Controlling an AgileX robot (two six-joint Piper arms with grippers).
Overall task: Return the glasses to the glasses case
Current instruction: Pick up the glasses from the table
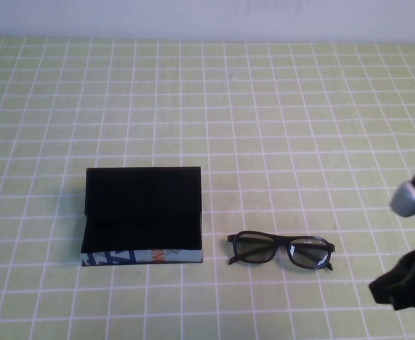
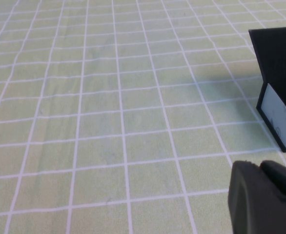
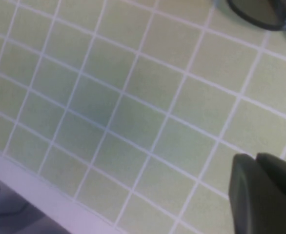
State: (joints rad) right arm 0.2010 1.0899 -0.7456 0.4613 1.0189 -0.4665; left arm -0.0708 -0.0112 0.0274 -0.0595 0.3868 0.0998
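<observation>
The glasses case (image 1: 144, 216) stands open left of the table's middle. Its lid is up at the back and its blue-white patterned front faces me. Its black interior looks empty. The black glasses (image 1: 281, 249) with tinted lenses lie folded on the cloth just right of the case. My right gripper (image 1: 381, 294) is at the lower right edge, right of the glasses, shut and empty. The right wrist view shows its fingertips (image 3: 255, 156) and one lens (image 3: 260, 12). My left gripper (image 2: 259, 165) is shut and empty near the case's side (image 2: 279, 83), outside the high view.
A green cloth with a white grid (image 1: 207, 106) covers the table. A white wall (image 1: 207, 18) runs along the far edge. The table's near white edge (image 3: 35, 190) shows in the right wrist view.
</observation>
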